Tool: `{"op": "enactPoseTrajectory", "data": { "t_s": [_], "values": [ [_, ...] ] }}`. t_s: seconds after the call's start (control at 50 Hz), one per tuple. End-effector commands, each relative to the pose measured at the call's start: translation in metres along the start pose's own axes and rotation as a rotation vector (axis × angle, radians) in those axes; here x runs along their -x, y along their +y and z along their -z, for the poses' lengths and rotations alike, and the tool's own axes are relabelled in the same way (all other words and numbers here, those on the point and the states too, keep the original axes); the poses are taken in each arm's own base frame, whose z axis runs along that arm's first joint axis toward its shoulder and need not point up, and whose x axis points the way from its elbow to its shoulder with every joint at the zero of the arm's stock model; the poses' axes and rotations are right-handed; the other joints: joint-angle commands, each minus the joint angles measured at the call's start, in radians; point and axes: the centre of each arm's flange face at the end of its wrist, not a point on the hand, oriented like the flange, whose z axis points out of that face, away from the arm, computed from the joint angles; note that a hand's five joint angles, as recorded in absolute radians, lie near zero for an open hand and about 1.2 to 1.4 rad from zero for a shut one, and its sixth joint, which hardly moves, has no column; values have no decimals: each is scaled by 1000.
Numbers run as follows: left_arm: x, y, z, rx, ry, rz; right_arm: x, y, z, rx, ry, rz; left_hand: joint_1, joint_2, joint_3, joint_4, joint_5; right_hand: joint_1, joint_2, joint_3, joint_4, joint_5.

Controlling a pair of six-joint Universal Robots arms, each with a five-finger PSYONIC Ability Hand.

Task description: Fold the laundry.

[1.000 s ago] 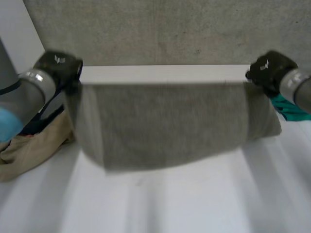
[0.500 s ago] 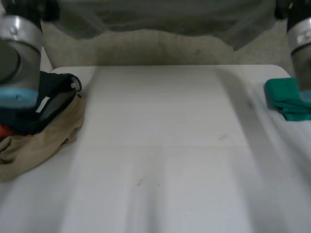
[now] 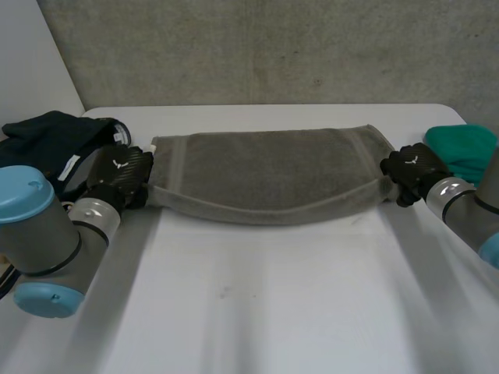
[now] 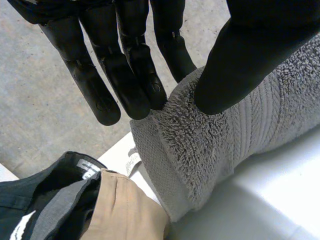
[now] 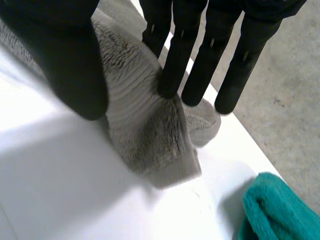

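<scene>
A grey towel [image 3: 265, 175], not folded yet, lies flat across the far part of the white table [image 3: 273, 312]. My left hand [image 3: 121, 175] is at its left end. In the left wrist view the thumb [image 4: 235, 60] presses the towel's bunched end [image 4: 200, 150] against the fingers [image 4: 125, 75], so that hand is shut on it. My right hand [image 3: 409, 171] is at the towel's right end. There the fingers [image 5: 210, 60] are straight and stand apart from the thumb [image 5: 65, 60], and the towel end [image 5: 145, 130] rests slack on the table between them.
A pile of clothes lies by the left hand, with a dark garment [image 3: 47, 140] over a tan one [image 4: 125, 210]. A teal cloth [image 3: 464, 148] sits at the table's right edge, close behind the right hand. A concrete floor lies beyond the far edge.
Both hands swung the towel up high and brought it down flat on the table's far part. The right hand's fingers have loosened from the towel's end.
</scene>
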Motion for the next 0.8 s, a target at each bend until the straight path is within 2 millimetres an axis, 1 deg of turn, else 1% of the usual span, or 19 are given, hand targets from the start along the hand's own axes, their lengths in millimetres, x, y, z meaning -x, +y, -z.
{"op": "enactPoseTrajectory", "data": {
  "t_s": [0.02,0.1,0.22,0.3,0.34,0.36,0.38,0.46,0.52,0.54,0.56,0.62,0.64,0.7,0.72,0.78,0.8],
  "values": [
    [7,-9,0,-26,-22,12,-18,9,-8,15,42,-32,235,197,203,193,245,-69,-70,-75,-76,-66],
    [11,-10,-1,-31,-32,16,-23,18,-12,45,37,-73,235,197,203,193,245,-81,-82,-87,-88,-78],
    [12,-10,-1,-27,-30,21,-30,24,-14,95,16,-107,235,197,203,193,245,-46,-47,-52,-53,-43],
    [11,-10,1,-22,-25,22,-31,25,-15,110,4,-124,235,197,203,193,245,156,155,150,150,159],
    [11,-9,2,-12,-23,21,-31,25,-16,105,0,-120,235,197,203,193,245,370,369,364,364,373],
    [11,-9,2,-7,-21,20,-31,25,-16,103,0,-118,235,197,203,193,245,516,515,510,510,519],
    [11,-8,3,-2,-19,19,-31,25,-16,100,0,-119,235,197,203,193,245,602,601,597,596,605],
    [11,-7,10,40,-7,29,-31,24,-14,100,-1,-125,235,197,203,193,245,603,602,597,597,606],
    [12,-7,22,94,9,28,-32,22,-5,118,-11,-123,235,197,203,193,245,603,602,597,597,606],
    [12,-7,26,113,17,29,-32,21,-1,125,-16,-125,235,197,203,193,245,603,602,597,597,606],
    [13,-8,35,152,30,27,-32,20,7,144,-27,-122,235,197,203,193,245,603,602,597,597,606],
    [15,-11,51,211,59,10,-34,17,24,179,-47,-101,235,197,203,193,245,603,602,597,597,606],
    [15,-12,65,263,95,-12,-37,16,37,211,-59,-76,235,197,203,193,245,603,602,597,597,606],
    [14,-14,88,346,156,-56,-40,15,62,281,-97,-25,235,197,203,193,245,603,602,597,597,606],
    [14,-16,103,399,199,-85,-39,15,79,335,-139,20,235,197,203,193,245,603,602,597,597,606],
    [14,-19,126,482,266,-117,-36,16,107,423,-225,85,235,197,203,193,245,603,602,597,597,606],
    [12,-20,138,531,310,-124,-34,17,123,466,-288,129,235,197,203,193,245,603,602,597,597,606]
  ]
}}
